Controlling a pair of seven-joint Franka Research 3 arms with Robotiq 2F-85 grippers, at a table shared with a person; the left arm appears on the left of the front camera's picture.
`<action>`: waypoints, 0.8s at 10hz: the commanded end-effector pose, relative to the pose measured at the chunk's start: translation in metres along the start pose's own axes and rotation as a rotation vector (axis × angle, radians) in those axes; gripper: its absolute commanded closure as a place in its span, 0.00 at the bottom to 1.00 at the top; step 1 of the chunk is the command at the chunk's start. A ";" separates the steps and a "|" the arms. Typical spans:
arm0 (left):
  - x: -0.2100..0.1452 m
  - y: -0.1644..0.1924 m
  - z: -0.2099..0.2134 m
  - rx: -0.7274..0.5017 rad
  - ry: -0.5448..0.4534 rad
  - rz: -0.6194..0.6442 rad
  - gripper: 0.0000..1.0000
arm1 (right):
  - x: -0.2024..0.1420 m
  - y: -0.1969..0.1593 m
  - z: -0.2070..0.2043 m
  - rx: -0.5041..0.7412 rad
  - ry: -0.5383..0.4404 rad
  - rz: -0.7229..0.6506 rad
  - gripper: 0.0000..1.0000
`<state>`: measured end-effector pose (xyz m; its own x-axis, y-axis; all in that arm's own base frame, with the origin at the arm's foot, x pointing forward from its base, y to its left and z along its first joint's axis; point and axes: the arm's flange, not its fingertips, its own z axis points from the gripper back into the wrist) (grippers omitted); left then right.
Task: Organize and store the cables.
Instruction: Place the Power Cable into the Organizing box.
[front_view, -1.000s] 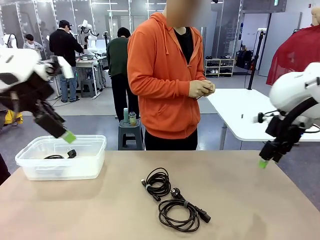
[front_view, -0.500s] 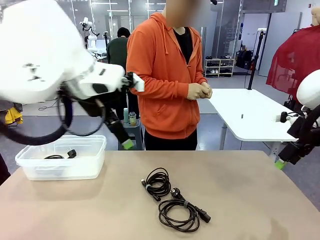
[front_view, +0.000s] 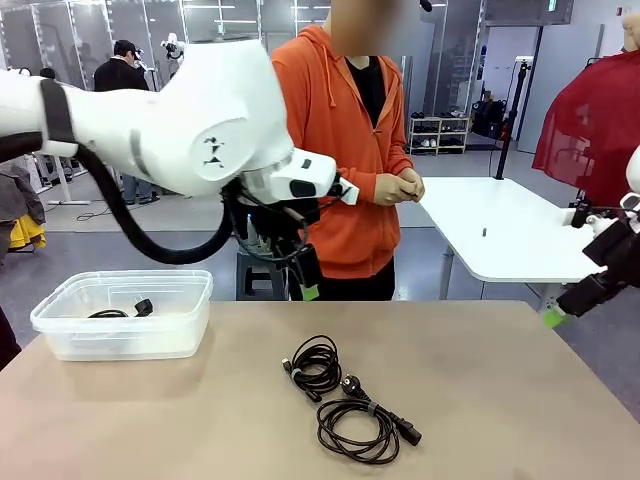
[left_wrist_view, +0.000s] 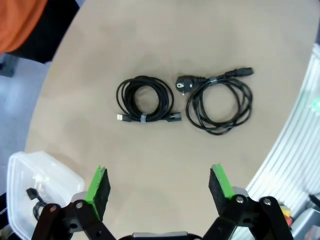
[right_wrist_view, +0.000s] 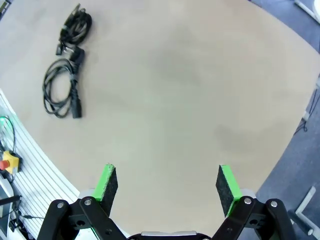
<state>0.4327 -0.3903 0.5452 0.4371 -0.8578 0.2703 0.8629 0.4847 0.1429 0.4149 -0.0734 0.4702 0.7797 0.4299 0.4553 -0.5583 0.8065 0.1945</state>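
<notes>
White arm (front_view: 190, 120), black hose (front_view: 165, 256), green gripper pads (left_wrist_view: 96, 186)

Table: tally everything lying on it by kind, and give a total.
Coiled USB cable: 1
Coiled power cord: 1
Cable in the bin: 1
Clear plastic bin: 1
Total: 4

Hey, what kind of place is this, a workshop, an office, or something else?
Most likely a robotics lab. A white robot arm reaches over a shared table with coiled cables and a clear bin on it, while other people stand farther back in an open hall.
</notes>
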 end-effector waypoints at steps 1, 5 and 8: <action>0.018 -0.001 -0.010 0.035 0.039 0.018 0.00 | 0.003 0.014 0.005 0.018 -0.052 -0.003 0.00; 0.020 -0.021 -0.046 0.083 0.003 -0.027 0.00 | 0.015 0.055 0.055 -0.025 0.022 0.046 0.00; 0.014 -0.036 -0.068 0.070 0.023 -0.059 0.00 | 0.016 0.084 0.072 -0.044 0.080 0.141 0.00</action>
<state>0.4331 -0.4306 0.4917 0.3932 -0.8887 0.2358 0.8718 0.4419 0.2115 0.3641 -0.0358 0.5494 0.7134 0.5638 0.4160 -0.6600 0.7402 0.1286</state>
